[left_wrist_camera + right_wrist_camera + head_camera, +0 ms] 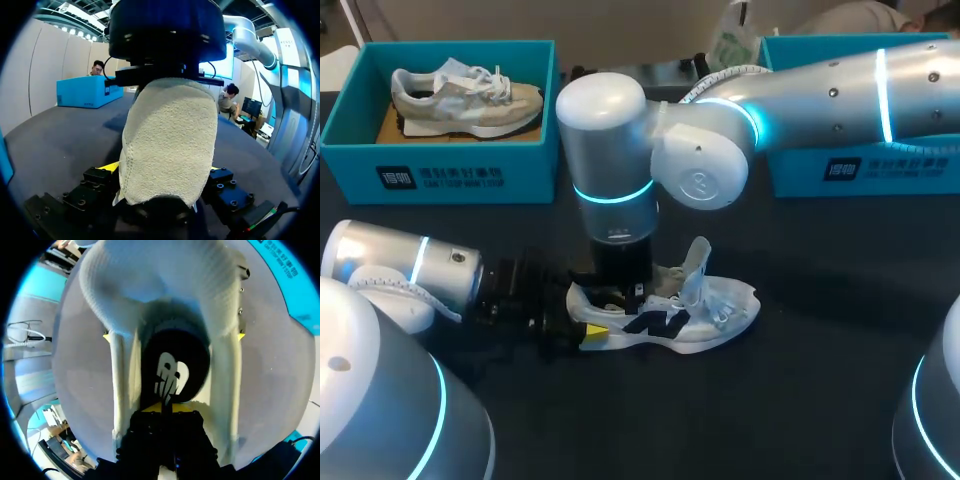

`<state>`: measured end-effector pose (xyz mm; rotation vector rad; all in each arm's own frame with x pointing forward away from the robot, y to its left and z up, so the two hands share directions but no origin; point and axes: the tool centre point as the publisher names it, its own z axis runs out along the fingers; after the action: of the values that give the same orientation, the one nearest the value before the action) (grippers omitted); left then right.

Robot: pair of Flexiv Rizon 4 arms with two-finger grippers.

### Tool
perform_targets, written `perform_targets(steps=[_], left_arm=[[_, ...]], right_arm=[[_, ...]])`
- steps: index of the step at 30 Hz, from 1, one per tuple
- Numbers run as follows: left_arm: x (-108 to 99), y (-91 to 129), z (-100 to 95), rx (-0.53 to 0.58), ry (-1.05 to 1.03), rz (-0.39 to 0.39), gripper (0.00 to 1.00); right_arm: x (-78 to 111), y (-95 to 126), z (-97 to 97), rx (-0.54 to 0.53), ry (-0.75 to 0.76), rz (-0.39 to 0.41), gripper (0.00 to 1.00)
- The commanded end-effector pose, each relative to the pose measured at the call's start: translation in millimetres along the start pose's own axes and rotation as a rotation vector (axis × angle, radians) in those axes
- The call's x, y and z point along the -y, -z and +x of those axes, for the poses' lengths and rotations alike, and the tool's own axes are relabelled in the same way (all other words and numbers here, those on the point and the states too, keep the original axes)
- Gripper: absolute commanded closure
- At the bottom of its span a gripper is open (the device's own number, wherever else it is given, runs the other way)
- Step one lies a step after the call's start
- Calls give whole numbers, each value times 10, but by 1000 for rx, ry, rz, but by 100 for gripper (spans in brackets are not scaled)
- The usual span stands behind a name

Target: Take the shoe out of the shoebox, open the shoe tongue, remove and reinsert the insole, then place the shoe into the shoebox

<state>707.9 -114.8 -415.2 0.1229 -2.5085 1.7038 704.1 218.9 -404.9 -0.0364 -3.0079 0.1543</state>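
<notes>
Left tool (582,333): low over the table (820,380), coming in from my left. It is pinching the heel (167,140) of the shoe from two sides, with one yellow tip on each side of it.
Shoe (695,315): white with dark marks on the side. It lies on the table near the middle, outside both boxes, with its heel toward my left arm and its toe toward the right.
Tongue (698,262): lifted up and standing above the laces.
Right tool (168,409): comes straight down from above into the opening of the shoe, just behind the tongue. Its yellow tips are pressed together.
Insole (172,360): dark, with a pale mark, and inside the shoe just ahead of the right tool's tips.
Left shoebox (450,160): blue and open, at the far left of the table.
Second shoe (465,100): beige and grey, sitting upright on its sole in the left shoebox.
Right shoebox (880,170): blue, at the far right, partly hidden behind my right arm. I cannot tell what is inside it.
</notes>
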Motion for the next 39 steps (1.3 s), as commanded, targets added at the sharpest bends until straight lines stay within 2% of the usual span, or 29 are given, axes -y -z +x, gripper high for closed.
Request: perform_targets(steps=[1, 9, 19, 24, 35, 39], left_arm=[[-21, -4, -11, 3, 2, -3, 100], [-21, -4, -11, 3, 2, -3, 100], [-21, -4, -11, 3, 2, -3, 100], [-21, -4, -11, 3, 2, -3, 100], [-21, -4, -11, 3, 2, -3, 100], [-21, -4, -11, 3, 2, -3, 100]], right_arm=[[183, 51, 190, 14, -7, 12, 100], [379, 346, 206, 25, -22, 34, 100], [407, 594, 113, 73, -10, 35, 100], [385, 616, 78, 85, -2, 36, 100], [187, 542, -23, 146, -9, 0, 100], [122, 498, -72, 179, -25, -10, 92]])
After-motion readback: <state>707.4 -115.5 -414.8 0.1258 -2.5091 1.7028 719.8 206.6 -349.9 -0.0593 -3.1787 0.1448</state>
